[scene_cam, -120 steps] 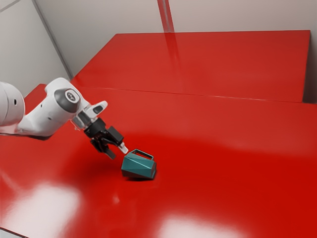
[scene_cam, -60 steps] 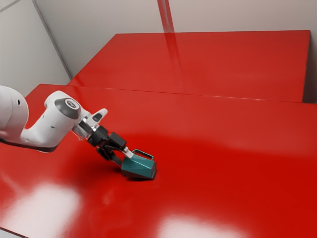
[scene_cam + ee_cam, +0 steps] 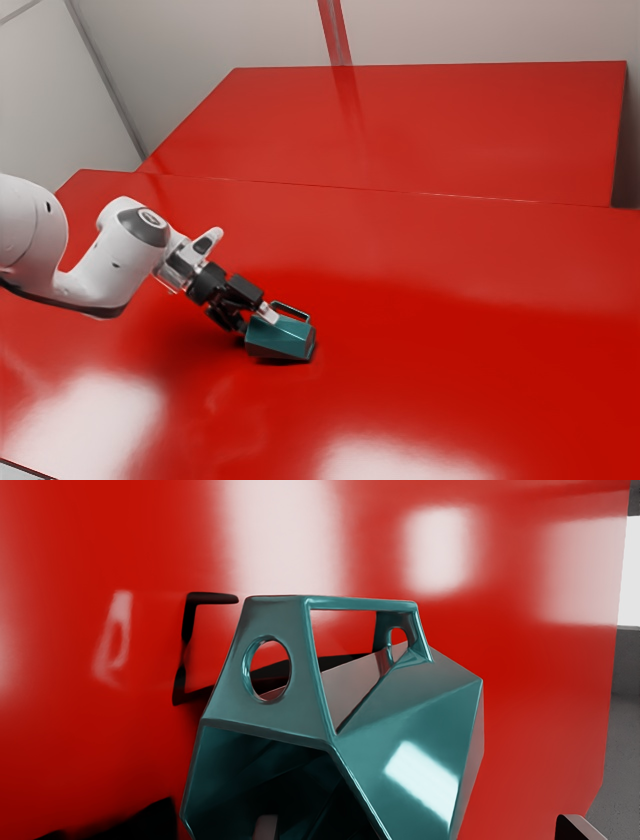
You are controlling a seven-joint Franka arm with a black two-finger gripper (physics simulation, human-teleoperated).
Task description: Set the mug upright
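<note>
Mug (image 3: 285,340) is seen tipped on the red table (image 3: 450,340), handle (image 3: 364,603) up, its wall straddled by the gripper's (image 3: 256,321) spread fingers.

It looks like a lab or workshop room, though which of the 2 I cannot tell: a white robot arm (image 3: 108,262) reaches in from 9 o'clock in the exterior view over a glossy red table (image 3: 450,340), a 2nd red surface (image 3: 450,125) lies toward 12 o'clock, and plain pale walls (image 3: 490,30) meet in a corner near 10 o'clock.
</note>
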